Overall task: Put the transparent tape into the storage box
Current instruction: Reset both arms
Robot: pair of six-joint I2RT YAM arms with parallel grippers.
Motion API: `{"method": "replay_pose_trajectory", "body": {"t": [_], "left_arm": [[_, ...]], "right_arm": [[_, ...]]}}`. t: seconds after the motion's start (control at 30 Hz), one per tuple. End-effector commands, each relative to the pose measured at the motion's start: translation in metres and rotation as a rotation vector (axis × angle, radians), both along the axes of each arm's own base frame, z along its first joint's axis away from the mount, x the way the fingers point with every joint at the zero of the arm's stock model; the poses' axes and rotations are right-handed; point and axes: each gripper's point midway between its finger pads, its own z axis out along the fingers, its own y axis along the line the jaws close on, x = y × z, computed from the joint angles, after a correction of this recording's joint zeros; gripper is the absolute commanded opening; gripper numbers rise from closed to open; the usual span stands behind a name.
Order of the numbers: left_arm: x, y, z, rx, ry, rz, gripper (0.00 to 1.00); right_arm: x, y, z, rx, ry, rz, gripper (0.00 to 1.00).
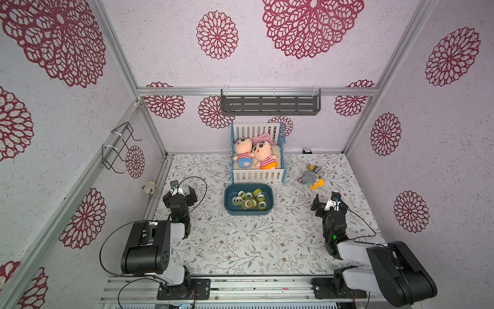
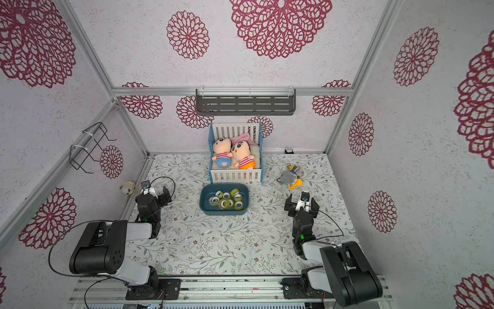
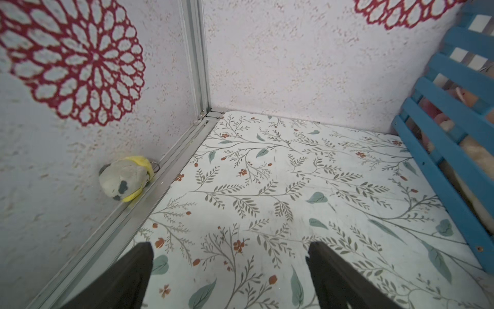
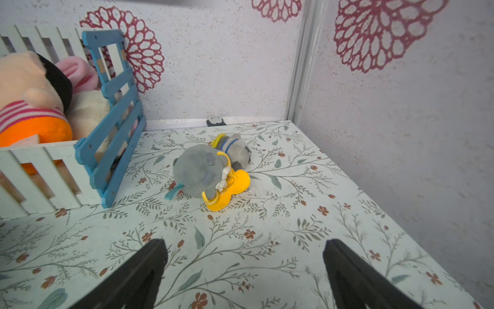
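Note:
The storage box (image 1: pixel 248 212) (image 2: pixel 224 212) is a dark teal tub in the middle of the floral table, just in front of the crib. Several rolls of transparent tape (image 1: pixel 248 203) (image 2: pixel 224 203) lie inside it, and every roll I see is in there. My left gripper (image 1: pixel 184 190) (image 2: pixel 156 191) (image 3: pixel 230 246) hovers left of the box, open and empty, over bare table. My right gripper (image 1: pixel 329 202) (image 2: pixel 302 202) (image 4: pixel 244 246) hangs right of the box, open with nothing between its fingers. The box does not show in either wrist view.
A white-and-blue toy crib (image 1: pixel 258 175) (image 4: pixel 107 149) with two plush dolls stands behind the box. A grey-and-yellow plush keychain (image 1: pixel 311 178) (image 4: pixel 211 171) lies ahead of the right gripper. A small plush (image 1: pixel 149 187) (image 3: pixel 125 178) rests on the left rail. A grey shelf (image 1: pixel 270 103) hangs on the back wall.

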Motion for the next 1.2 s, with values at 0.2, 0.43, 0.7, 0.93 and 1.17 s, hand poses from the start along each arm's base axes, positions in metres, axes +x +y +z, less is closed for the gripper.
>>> {"method": "replay_pose_trajectory", "body": {"t": [0.2, 0.43, 0.7, 0.93, 1.17], "left_arm": [[0.006, -0.002, -0.002, -0.049, 0.015, -0.081, 0.97], [0.005, -0.002, -0.002, -0.051, 0.010, -0.076, 0.97], [0.007, -0.003, -0.004, -0.058, 0.033, -0.098, 0.97], [0.007, -0.003, -0.003, -0.068, 0.013, -0.105, 0.97], [0.007, -0.004, -0.002, -0.066, 0.009, -0.107, 0.97]], "right_arm": [[0.022, 0.002, 0.026, -0.004, -0.138, 0.052, 0.99], [0.017, -0.010, 0.018, 0.055, -0.156, 0.061, 0.99], [0.018, -0.010, 0.019, 0.048, -0.161, 0.052, 0.99], [0.018, -0.009, 0.018, 0.046, -0.157, 0.055, 0.99], [0.018, -0.009, 0.018, 0.044, -0.156, 0.055, 0.99]]}}
